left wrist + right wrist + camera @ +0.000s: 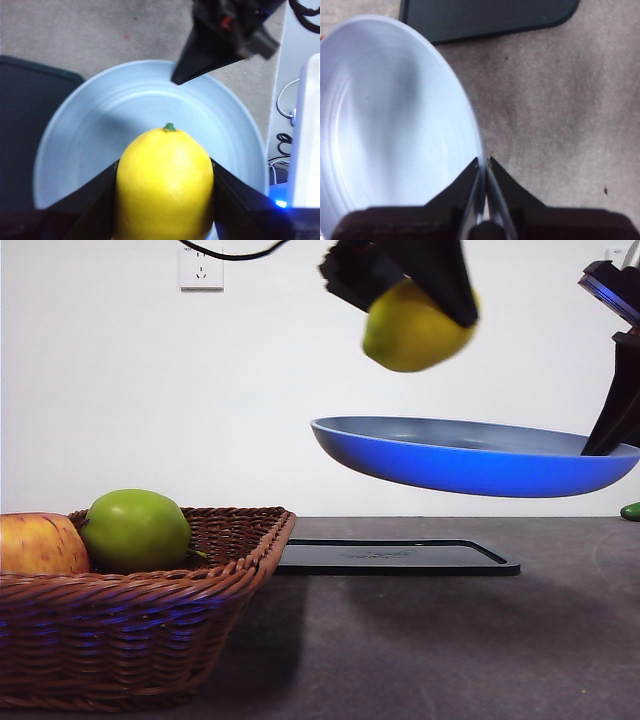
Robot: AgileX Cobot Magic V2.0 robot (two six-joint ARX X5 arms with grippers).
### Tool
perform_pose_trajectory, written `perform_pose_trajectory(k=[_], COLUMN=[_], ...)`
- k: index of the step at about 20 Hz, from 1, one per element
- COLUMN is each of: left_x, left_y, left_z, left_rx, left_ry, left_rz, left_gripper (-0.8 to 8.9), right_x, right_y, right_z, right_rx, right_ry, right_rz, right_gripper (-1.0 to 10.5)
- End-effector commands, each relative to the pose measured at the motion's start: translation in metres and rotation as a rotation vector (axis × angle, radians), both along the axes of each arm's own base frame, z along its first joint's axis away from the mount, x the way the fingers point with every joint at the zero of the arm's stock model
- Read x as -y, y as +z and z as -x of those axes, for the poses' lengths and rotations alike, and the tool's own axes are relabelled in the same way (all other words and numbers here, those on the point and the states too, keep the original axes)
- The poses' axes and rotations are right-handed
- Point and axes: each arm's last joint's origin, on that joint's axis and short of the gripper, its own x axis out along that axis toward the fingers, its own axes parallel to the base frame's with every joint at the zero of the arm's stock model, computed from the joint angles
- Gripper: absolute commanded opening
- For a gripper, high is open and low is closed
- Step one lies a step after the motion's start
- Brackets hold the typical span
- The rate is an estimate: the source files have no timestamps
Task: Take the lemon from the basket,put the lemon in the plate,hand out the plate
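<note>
1. What matters here: the lemon hangs straight above the plate, clear air between them, nothing touching. From the left wrist view the plate's bowl sits right under the fruit, so I'd say the next move is just a short drop and release.
2. The left pincer has its two jaws clamped on the lemon's sides, spread about as wide as the fruit. The lemon's long axis runs along the jaws, with the little green stem nub at the end away from the wrist.
3. The right pincer is pinched nearly closed on the plate's rim, holding the plate up in the air well above the table. The plate looks a bit tilted in the front view, with the gripped edge riding lower.
4. So the left arm is the one on the lemon, and the right arm only has to hold steady.
5. Lemon looks smooth, bright yellow and oval, a bit blurry in the front view.
6. The basket sits off to the side with a green apple and a red-yellow apple in it. The black tray lies flat on the table below the plate.
</note>
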Motion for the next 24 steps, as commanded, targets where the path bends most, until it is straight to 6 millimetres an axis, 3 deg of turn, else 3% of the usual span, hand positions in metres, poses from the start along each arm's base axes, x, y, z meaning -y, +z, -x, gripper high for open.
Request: perform_pose_trajectory(k=[1,10,15,21,24], left_x=[0.016,0.044,0.046,0.046,0.036], left_y=[-0.001,-0.049,-0.049,-0.048,-0.030], left_z=[0.008,0.003,0.002,0.002,0.003], left_rx=[0.013,-0.061,-0.074,-0.072,-0.049], left_ry=[-0.027,0.010,0.053,0.052,0.067], left_rz=[0.022,-0.085,-0.067,-0.065,-0.022], left_gripper=[1.18,1.18,3.41,3.63,3.62], right_x=[-0.001,-0.001,-0.001,-0.001,-0.001], right_y=[0.004,0.004,0.004,0.003,0.003], right_z=[-0.003,-0.003,-0.003,-0.002,-0.004], right_rx=[0.005,0.001,-0.002,-0.014,-0.025], right_ry=[-0.001,-0.001,-0.002,-0.010,-0.025], right_rz=[-0.015,-0.014,-0.013,-0.016,-0.015], right_gripper=[0.0,0.0,0.0,0.0,0.0])
